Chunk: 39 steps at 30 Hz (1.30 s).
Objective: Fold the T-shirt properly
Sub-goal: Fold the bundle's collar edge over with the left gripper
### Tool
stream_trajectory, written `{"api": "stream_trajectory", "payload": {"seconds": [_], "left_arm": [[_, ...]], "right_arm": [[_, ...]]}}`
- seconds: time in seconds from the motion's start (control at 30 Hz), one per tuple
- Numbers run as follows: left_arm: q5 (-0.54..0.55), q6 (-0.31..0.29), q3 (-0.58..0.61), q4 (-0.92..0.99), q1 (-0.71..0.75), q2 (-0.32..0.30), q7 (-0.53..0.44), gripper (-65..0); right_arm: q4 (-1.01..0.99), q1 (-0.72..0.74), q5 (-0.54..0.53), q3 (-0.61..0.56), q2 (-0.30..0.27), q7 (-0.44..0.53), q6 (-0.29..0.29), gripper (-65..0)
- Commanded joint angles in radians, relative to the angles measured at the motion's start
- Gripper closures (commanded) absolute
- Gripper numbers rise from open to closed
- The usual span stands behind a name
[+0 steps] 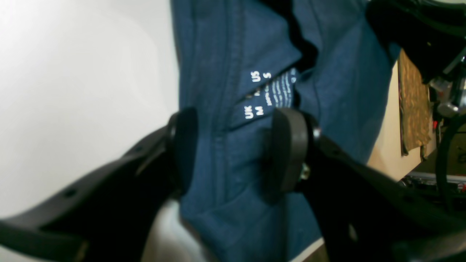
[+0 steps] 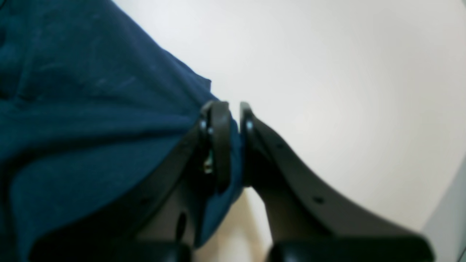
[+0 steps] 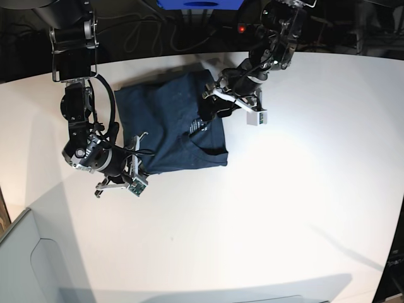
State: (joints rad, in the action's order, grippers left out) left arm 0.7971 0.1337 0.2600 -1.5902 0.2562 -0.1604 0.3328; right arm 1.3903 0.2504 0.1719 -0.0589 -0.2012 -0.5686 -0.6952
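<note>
The dark navy T-shirt (image 3: 167,120) lies partly folded on the white table (image 3: 284,208). In the base view my right gripper (image 3: 136,165) is at the shirt's lower-left corner. Up close, the right gripper (image 2: 235,140) is shut on a thin edge of the T-shirt (image 2: 91,109), with blue fabric pinched between its pads. My left gripper (image 3: 203,123) is over the neck area. In the left wrist view the left gripper (image 1: 235,145) stands open, its pads on either side of a band of T-shirt (image 1: 335,91) just below the white printed size label (image 1: 260,94).
A grey bin edge (image 3: 31,265) sits at the front-left corner of the table. A blue object (image 3: 199,4) and cables lie beyond the far edge. A brownish cloth (image 1: 413,109) hangs off the table in the left wrist view.
</note>
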Motion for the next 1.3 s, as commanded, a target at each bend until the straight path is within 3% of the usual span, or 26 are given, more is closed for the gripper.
{"api": "stream_trajectory", "payload": {"seconds": [0.0, 0.1, 0.3, 0.37, 0.67, 1.0, 1.27], "left_arm": [[-0.002, 0.01, 0.002, -0.008, 0.002, -0.001, 0.012, -31.9], [-0.002, 0.01, 0.002, -0.012, 0.002, -0.001, 0.013, -36.3], [0.008, 0.01, 0.0, -0.025, 0.007, -0.001, 0.018, -44.8], [0.008, 0.01, -0.001, -0.06, 0.015, -0.005, 0.018, -45.5], [0.011, 0.01, -0.006, -0.232, 0.068, -0.049, 0.018, -45.8], [0.002, 0.01, -0.028, -0.065, -0.004, -0.009, 0.012, -45.9], [0.009, 0.004, -0.02, 0.072, -0.084, 0.028, 0.018, -45.2]], "right_arm": [[0.017, 0.027, -0.007, 0.004, -0.005, 0.023, -0.003, -0.6], [0.017, 0.033, -0.004, 0.0, -0.007, 0.017, -0.003, -10.0], [0.025, 0.025, -0.005, 0.008, -0.007, 0.025, -0.003, -45.1], [0.045, 0.025, -0.005, 0.031, -0.008, 0.025, -0.003, -49.9], [0.352, -0.119, -0.008, 0.227, 0.01, 0.015, -0.003, -50.3], [0.413, -0.283, -0.008, 0.259, 0.003, 0.022, -0.003, -50.3], [0.516, -0.345, -0.013, 0.39, 0.01, 0.015, -0.003, -50.3]]}}
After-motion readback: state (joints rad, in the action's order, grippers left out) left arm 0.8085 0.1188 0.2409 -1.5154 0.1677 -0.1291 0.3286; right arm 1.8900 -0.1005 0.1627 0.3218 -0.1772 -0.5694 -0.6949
